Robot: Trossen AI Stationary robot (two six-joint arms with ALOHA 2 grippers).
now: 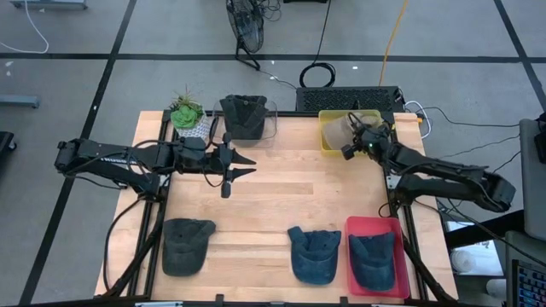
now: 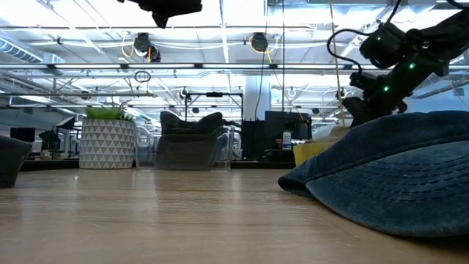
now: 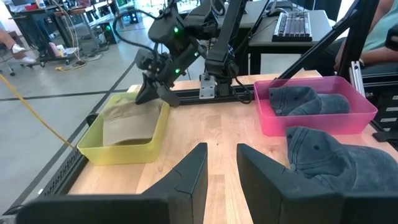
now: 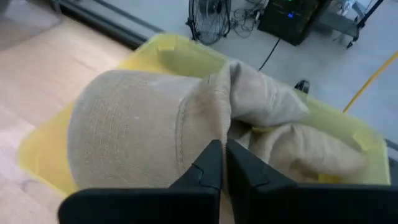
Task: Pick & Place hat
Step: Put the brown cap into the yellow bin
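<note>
Right gripper (image 4: 222,163) is closed, pinching a fold of the tan hat (image 4: 155,124) inside the yellow bin (image 4: 43,152). Risk: thin fabric may slip out on lifting. Left gripper (image 3: 221,165) waits half-open over mid-table, holding nothing.

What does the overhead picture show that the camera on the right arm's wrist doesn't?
Only the overhead view shows the left gripper hovering mid-table, the dark hat, the blue hat, the red bin holding another hat, the clear bin and the plant. Only the right wrist view shows the right gripper pinched shut on a fold of the tan hat. Both show the yellow bin.
</note>
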